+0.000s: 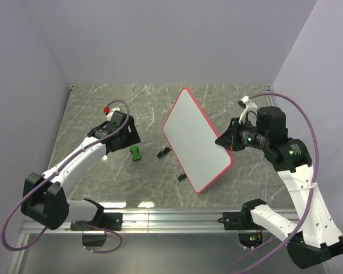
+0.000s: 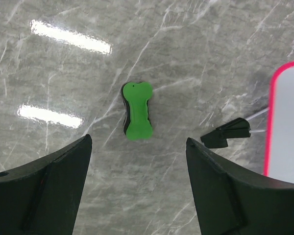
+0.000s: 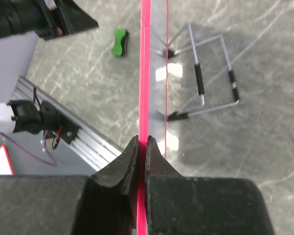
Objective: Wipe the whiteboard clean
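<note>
Shows a blank whiteboard (image 1: 195,140) at centre of the top view: white face, thin pink-red rim, rounded corners. Stands tilted on wire legs with black feet (image 1: 163,153) on the grey marbled bench (image 1: 97,108), long axis running upper left to lower right. Gripped at its right edge by the right jaws, pressed together on the rim. Finds the left jaws wide apart, holding nothing, above a green eraser (image 2: 138,110) left of the board.

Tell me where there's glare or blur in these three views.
Left wrist: two bright streaks glare off the table near the green eraser, which is sharp. Right wrist: small bright reflections on the table beside the whiteboard, seen edge-on. Top external: even light, no glare on the whiteboard.
</note>
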Robot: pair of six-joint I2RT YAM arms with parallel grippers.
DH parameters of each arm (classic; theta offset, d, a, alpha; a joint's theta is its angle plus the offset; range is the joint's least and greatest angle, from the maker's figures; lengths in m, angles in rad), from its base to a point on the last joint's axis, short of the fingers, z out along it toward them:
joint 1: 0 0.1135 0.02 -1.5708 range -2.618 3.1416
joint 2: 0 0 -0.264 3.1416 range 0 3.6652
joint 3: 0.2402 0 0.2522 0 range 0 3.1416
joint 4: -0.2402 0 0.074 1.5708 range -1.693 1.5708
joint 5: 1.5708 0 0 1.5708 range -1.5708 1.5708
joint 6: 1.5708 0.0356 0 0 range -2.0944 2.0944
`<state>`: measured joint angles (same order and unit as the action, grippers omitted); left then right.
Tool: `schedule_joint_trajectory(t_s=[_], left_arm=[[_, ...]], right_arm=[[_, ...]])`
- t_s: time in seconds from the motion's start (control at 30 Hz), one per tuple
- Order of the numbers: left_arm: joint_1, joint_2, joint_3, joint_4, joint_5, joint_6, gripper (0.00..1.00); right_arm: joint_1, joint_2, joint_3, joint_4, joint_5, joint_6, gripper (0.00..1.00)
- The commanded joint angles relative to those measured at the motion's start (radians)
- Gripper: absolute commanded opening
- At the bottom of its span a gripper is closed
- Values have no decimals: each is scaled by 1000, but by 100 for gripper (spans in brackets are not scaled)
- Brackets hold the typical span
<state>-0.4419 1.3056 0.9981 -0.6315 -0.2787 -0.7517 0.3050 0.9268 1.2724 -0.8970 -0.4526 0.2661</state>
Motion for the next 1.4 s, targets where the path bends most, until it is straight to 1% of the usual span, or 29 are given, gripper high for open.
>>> schedule_joint_trajectory(t_s=[0.0,0.53,0.77,0.87,1.03,1.37], left_arm=[[-4,-40,-13,33,-13,20,82],[-3,-45,-24,36,-22,43,82],[-3,-51,-27,30,-40,52,82],[-3,-46,-33,30,-40,49,82],[-1,-34,-35,35,-42,48,82],[-1,15,0,44,-31,43,82]], right_arm=[[-1,-32,19,93,-37,-47,0],[-1,-32,-148,207,-83,-53,0],[11,-52,-120,207,-95,-125,0],[17,-85,-119,225,-109,-131,0],[36,-92,-119,211,-116,-162,0],[57,-71,-114,214,-112,-159,0]])
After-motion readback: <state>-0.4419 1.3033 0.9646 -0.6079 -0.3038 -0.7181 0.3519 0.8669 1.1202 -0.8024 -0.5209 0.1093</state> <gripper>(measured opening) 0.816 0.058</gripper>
